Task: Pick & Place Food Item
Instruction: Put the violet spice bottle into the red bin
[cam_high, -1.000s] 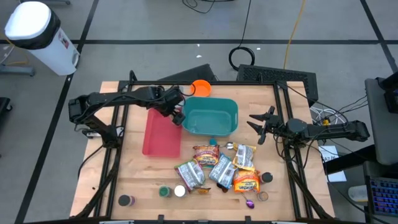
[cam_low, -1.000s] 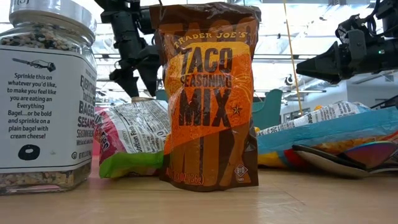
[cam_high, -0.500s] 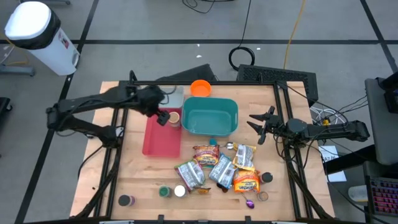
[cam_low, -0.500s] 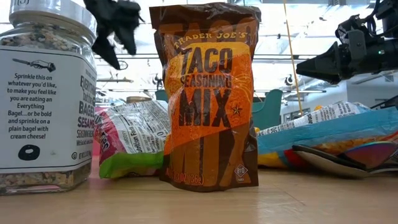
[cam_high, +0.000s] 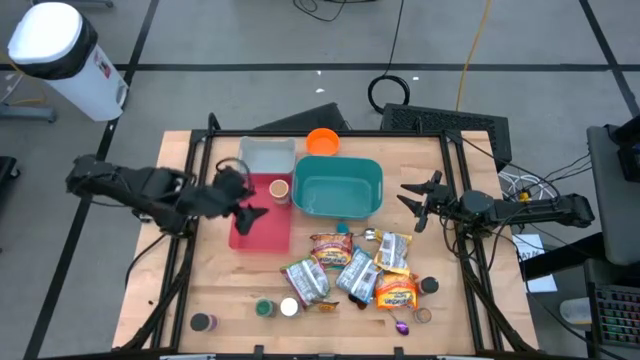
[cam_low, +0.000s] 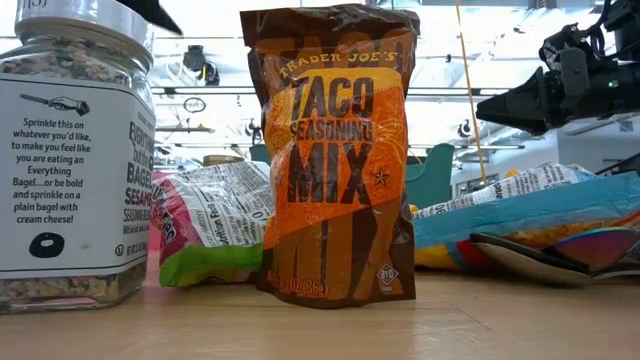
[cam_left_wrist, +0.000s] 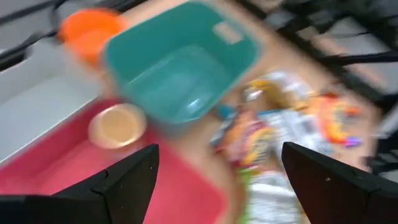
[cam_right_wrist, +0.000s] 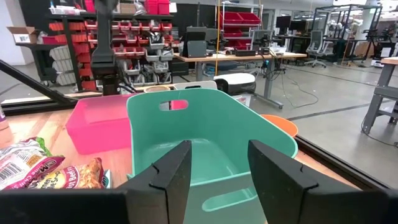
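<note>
Tan round food item in red tray, beside spread, empty left gripper

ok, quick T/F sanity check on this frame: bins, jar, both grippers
1. The left gripper hovers open over the pink tray. True.
2. The right gripper holds a food packet. False: nothing between its fingers; it hangs beside the teal bin.
3. The teal bin has packets inside. False: it is empty.
4. A small tan-lidded jar stands in the pink tray. True.
5. The taco seasoning bag lies flat. False: it stands upright.
</note>
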